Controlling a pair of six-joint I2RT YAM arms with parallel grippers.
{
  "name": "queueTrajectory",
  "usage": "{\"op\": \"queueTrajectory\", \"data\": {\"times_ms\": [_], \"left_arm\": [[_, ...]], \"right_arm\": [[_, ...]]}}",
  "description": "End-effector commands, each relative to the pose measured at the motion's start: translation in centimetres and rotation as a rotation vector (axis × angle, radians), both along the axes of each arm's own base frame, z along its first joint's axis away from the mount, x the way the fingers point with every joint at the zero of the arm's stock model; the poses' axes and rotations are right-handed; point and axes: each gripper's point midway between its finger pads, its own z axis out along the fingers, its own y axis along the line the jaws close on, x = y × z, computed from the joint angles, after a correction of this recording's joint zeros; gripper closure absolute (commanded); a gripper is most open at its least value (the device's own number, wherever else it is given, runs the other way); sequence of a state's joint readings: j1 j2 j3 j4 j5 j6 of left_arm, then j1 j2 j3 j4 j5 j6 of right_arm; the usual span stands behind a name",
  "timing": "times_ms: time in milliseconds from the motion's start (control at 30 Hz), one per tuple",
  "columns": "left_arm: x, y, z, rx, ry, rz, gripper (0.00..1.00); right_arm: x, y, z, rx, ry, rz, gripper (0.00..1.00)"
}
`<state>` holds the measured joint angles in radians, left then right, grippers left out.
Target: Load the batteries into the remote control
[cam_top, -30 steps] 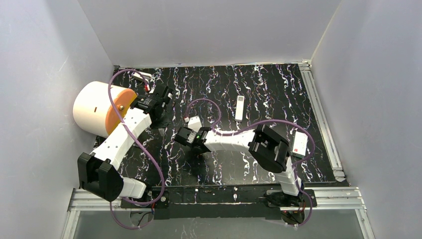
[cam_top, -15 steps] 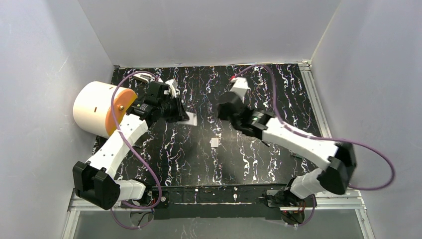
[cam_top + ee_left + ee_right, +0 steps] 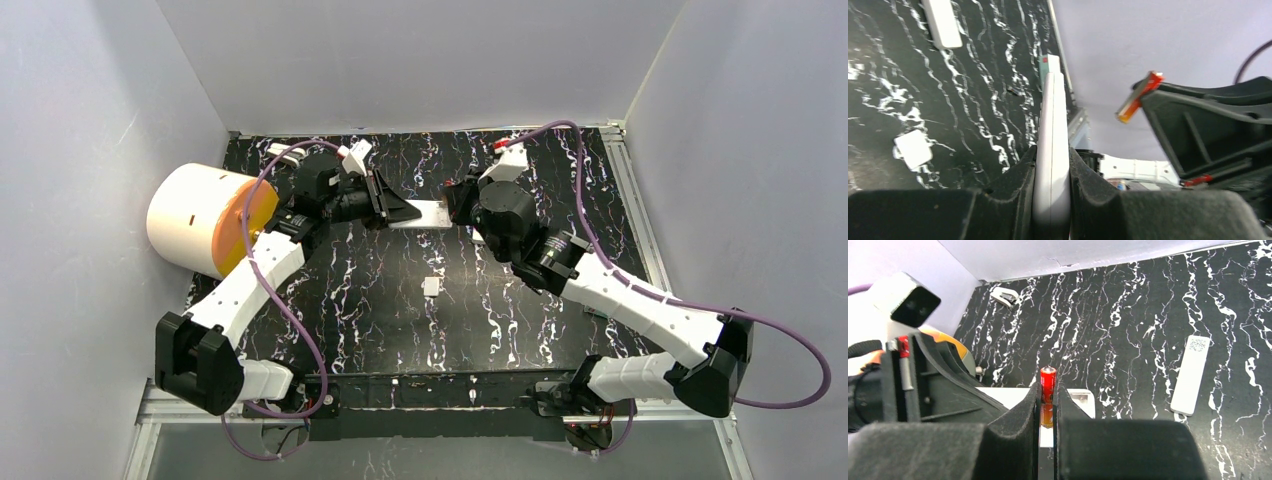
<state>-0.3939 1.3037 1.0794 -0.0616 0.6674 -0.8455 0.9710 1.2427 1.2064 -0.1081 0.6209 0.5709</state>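
The remote control hangs above the table, over the middle of its far half, a white slab lying roughly level between my two arms. Half a second ago it sat lower and further left, with the right arm well apart from it. Now both arms have closed in and the slab's right end sits just beside the right gripper. I read that as the two parts being lined up for insertion, with no cell seated yet.

The left gripper is clamped narrow on the remote's broad faces, pads pressed against both sides. The right gripper's fingers are nearly together, pinching one battery upright, its top poking out above the pads. From the right wrist view the battery stands over the remote's near end. I cannot tell whether they touch.

A small white cover lies alone on the table's centre, which I take to be the compartment lid.
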Motion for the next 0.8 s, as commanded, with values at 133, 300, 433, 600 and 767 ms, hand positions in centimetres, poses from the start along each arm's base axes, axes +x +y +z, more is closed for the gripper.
{"op": "queueTrajectory", "data": {"times_ms": [133,300,433,600,767], "left_arm": [[-1.9,-1.1,4.3,-0.162,-0.036,-0.109,1.0],[-2.5,-1.1,5.0,-0.19,-0.037,-0.127,1.0],[-2.5,-1.1,5.6,-0.201,-0.042,-0.125,1.0],[-2.7,-1.2,6.2,-0.222,-0.04,-0.134,1.0],[-2.6,-1.4,7.2,-0.267,-0.029,-0.139,1.0]], "right_arm": [[-0.3,-1.5,1.7,0.012,-0.082,-0.019,0.9],[-0.8,-1.0,1.1,0.013,-0.082,0.029,0.93],[-1.0,-1.0,0.6,-0.001,-0.079,0.039,0.99],[-1.4,-0.9,-0.1,-0.013,-0.07,0.062,0.99],[-1.5,-0.8,0.2,0.018,-0.081,0.069,0.99]]}}
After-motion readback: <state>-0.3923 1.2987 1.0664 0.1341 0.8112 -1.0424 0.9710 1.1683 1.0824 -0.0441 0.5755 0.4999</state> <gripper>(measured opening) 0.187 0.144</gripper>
